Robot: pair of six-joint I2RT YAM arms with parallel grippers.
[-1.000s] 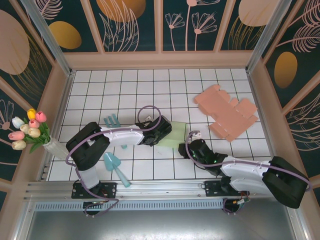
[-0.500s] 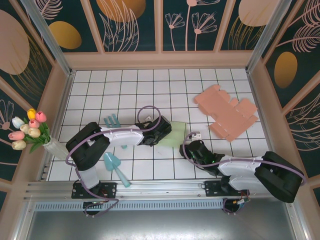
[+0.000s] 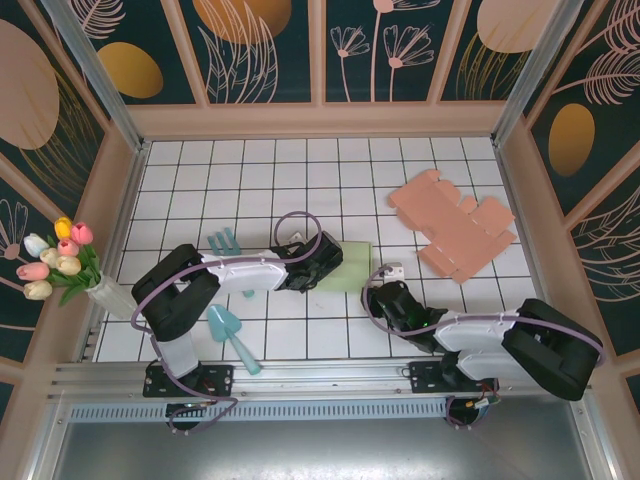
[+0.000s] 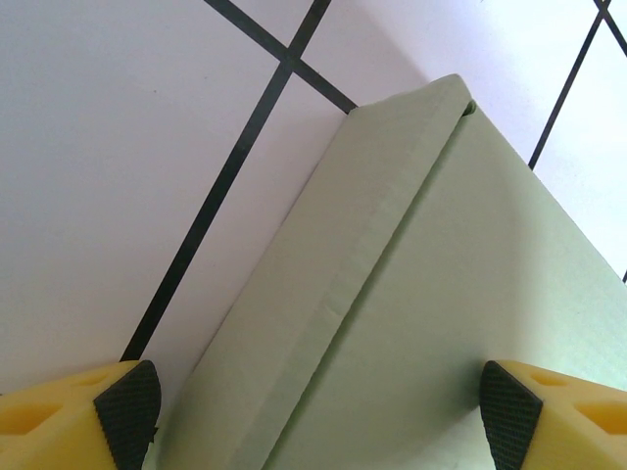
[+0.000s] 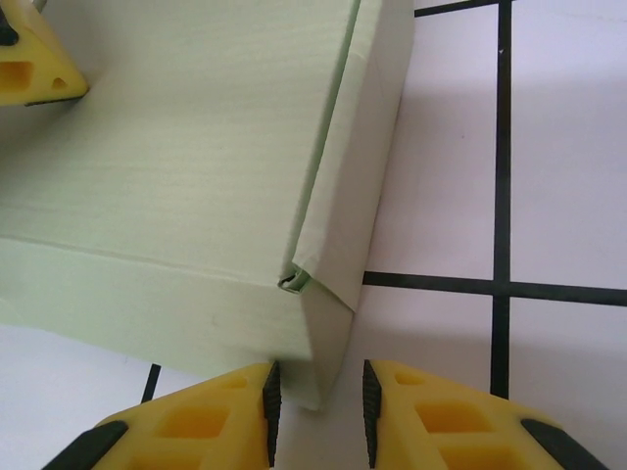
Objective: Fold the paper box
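Nearest to me is the metal rail with the two arm bases bolted on, then the bench, which is white with a black grid.

Two arms are reaching in, the left arm and the right arm, and they meet at the one green paper box, which sits near the middle of the bench, a bit toward me.

The left jaws are spread wide over the box. One yellow fingertip rests on its flat top.

The right jaws are nearly together at the box's near corner. One pad is against the wall, and a sliver of bench shows by the other pad. I can't tell if that's a real pinch.

On the left side of the bench there's one teal scoop and one teal fork. One vase of tulips stands at the far left edge.

Further back on the right there's a pile of flat pink box blanks, well apart from the green box. I can't count the sheets.

All round the bench are dark wall panels with leaf and flower prints in pale frames.
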